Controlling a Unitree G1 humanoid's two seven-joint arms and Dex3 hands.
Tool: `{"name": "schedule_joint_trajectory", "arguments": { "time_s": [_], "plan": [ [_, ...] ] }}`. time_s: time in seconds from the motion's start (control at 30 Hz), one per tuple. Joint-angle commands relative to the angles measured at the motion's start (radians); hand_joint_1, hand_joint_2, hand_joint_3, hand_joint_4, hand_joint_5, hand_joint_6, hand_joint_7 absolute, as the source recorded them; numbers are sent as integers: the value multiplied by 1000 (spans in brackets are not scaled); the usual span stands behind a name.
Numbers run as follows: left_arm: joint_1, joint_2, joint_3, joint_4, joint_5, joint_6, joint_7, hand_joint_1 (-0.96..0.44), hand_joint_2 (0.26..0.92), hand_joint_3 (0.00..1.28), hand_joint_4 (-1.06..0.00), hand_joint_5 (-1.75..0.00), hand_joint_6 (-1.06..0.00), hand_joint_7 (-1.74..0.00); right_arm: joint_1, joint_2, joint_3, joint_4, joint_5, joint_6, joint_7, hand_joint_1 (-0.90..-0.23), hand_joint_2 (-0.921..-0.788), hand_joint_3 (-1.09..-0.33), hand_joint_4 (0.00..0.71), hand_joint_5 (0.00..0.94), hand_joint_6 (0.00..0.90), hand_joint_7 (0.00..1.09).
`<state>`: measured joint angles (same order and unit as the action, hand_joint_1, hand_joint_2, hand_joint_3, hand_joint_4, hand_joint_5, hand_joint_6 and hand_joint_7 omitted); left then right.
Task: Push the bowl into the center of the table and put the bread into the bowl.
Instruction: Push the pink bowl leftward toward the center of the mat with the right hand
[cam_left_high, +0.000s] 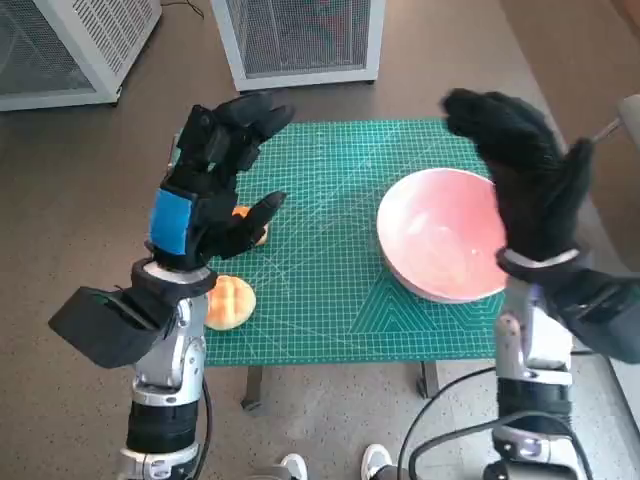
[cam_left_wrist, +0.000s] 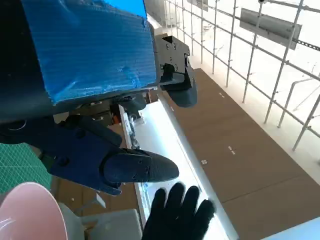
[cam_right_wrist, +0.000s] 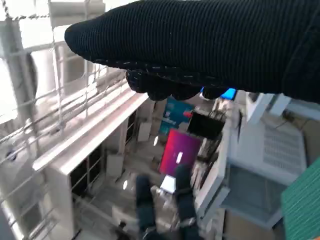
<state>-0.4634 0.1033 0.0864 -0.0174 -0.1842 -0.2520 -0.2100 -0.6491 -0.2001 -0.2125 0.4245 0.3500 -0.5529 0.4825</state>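
1. Your pink bowl (cam_left_high: 443, 233) sits on the green mat's (cam_left_high: 330, 290) right side, nothing visible inside.
2. Bread (cam_left_high: 229, 301) lies at the mat's front-left edge, below your left hand (cam_left_high: 205, 195); another piece (cam_left_high: 252, 226) is partly hidden behind its fingers.
3. Both hands are raised, fingers spread, holding nothing; right hand (cam_left_high: 525, 170) is over the bowl's right rim.
4. Mat's centre is bare.

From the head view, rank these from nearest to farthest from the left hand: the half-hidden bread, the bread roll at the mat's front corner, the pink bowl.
1. Half-hidden bread: right under the left hand, by its fingers.
2. Bread roll: at the mat's front corner on the left, beside that wrist.
3. Pink bowl: across the green mat, on the right.
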Motion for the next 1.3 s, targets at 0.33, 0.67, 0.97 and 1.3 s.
{"name": "schedule_joint_trajectory", "arguments": {
  "time_s": [0.33, 0.67, 0.97, 1.3],
  "plan": [
    [15, 0, 6, 2, -25, -7, -11, -382, 921, 281, -321, -490, -157, -827, -98, -111, -116, 466, -83, -155, -148, -468, -921, -507, 327, 0, 14, 544],
    [21, 1, 9, -10, -43, 10, -20, -382, 921, 281, -325, -475, -151, -809, -118, -139, -183, 674, -64, -122, -235, -423, -921, -593, 321, 3, 10, 581],
    [22, 8, 12, -10, -53, 16, -34, -377, 921, 284, -323, -458, -147, -798, -117, -128, -231, 794, -43, -50, -268, -400, -921, -596, 322, 3, 55, 608],
    [28, 20, 18, -12, -59, 21, -48, -379, 921, 281, -342, -425, -131, -771, -92, -111, -239, 855, -49, 36, -275, -381, -921, -655, 298, 0, 55, 577]
  ]
}}
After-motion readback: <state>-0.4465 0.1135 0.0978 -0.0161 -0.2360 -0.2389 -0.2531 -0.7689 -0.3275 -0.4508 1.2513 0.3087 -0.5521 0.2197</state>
